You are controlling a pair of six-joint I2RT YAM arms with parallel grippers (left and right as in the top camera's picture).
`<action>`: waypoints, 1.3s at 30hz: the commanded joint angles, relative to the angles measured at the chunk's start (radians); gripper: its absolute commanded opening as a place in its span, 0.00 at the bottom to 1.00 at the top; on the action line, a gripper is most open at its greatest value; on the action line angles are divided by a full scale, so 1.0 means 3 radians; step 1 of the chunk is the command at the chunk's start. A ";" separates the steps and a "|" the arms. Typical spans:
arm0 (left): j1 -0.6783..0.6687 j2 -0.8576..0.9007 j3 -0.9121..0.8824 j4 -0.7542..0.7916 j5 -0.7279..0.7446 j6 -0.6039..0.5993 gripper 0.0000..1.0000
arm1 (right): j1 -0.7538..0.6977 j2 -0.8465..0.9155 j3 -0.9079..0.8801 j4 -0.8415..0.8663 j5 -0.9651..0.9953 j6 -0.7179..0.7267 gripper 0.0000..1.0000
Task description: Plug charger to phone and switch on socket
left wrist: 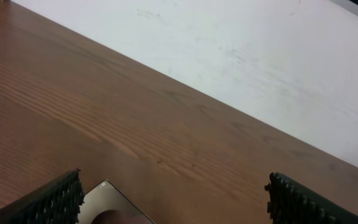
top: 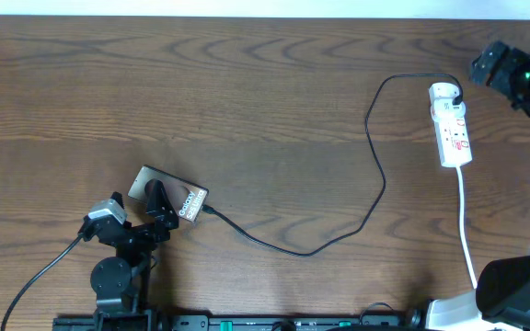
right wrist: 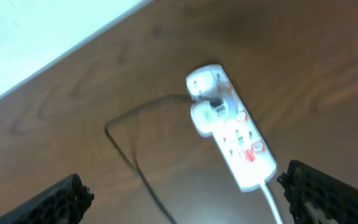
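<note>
Left pincer [top: 161, 206] wide over the phone [top: 190, 204], right pincer [right wrist: 188, 199] wide above the socket [right wrist: 235, 140]; it's light, likely to skid, so you press straight down.

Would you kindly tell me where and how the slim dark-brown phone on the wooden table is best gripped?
Probably across its long edges near the middle, coming down from above: the slim dark-brown phone lies flat, and the thin black cable meets one short end, so avoid that end.
</note>
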 commanded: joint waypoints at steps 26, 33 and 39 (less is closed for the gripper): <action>0.0010 -0.0020 -0.0041 -0.0148 -0.0067 -0.0031 0.92 | 0.1278 -0.3723 -0.5843 0.5454 0.0050 -0.1358 0.99; 0.0010 -0.0020 -0.0041 -0.0148 -0.0067 -0.0031 0.92 | 0.1254 -0.4276 -0.5886 0.4461 0.0058 -0.1363 0.99; 0.0010 -0.0020 -0.0041 -0.0148 -0.0067 -0.0031 0.93 | 0.1254 -0.5034 -0.5886 0.3216 0.0062 -0.1362 0.99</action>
